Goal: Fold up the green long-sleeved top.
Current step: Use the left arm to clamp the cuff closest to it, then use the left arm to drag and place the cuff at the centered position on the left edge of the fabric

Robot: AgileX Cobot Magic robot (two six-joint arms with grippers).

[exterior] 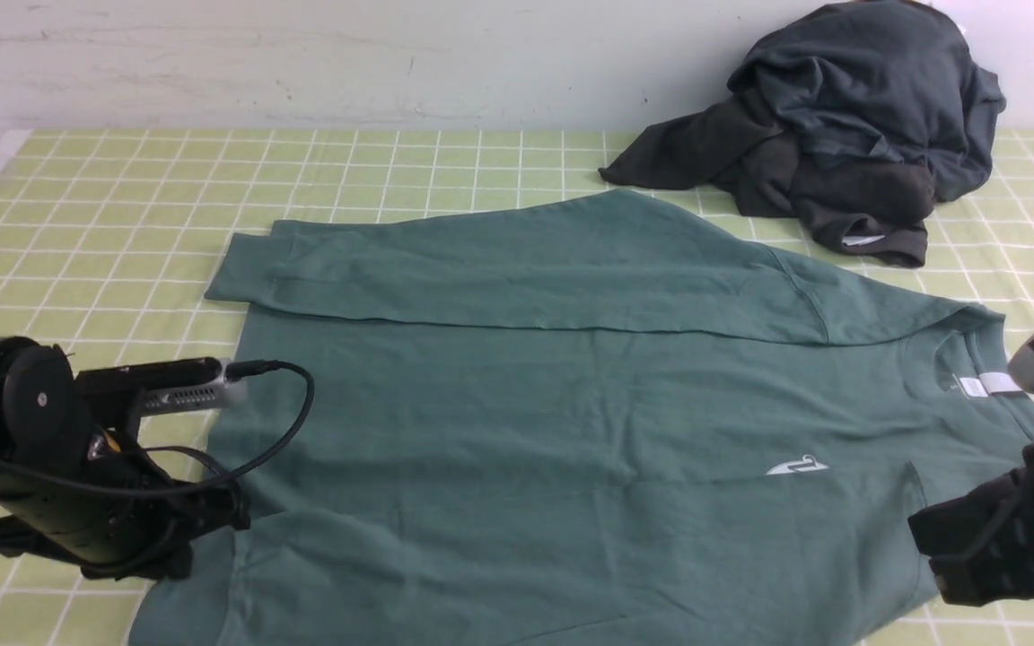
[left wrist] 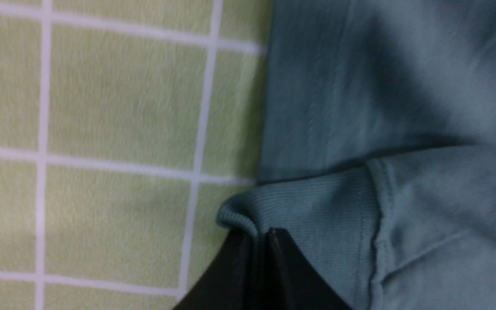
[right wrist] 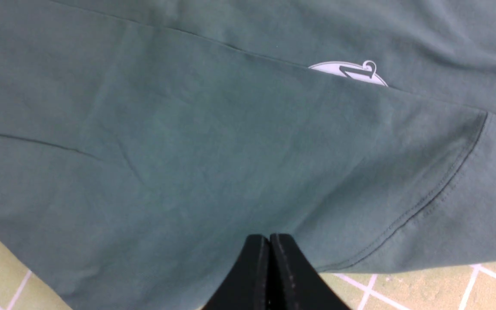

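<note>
The green top (exterior: 517, 422) lies flat in the middle of the checked table cloth (exterior: 122, 206), neck to the right. One sleeve is laid across its far side. Its little white logo (exterior: 797, 466) faces up.

The left gripper (left wrist: 260, 234) is closed tight on the top's ribbed edge (left wrist: 308, 202) at the near left corner, and the cloth is pinched between its two black fingers. The right gripper (right wrist: 269, 239) is closed too, fingers pressed together, its tips well above the top's near side.

A heap of dark clothes (exterior: 849, 126) sits far back on the right, close to the top's far edge.
</note>
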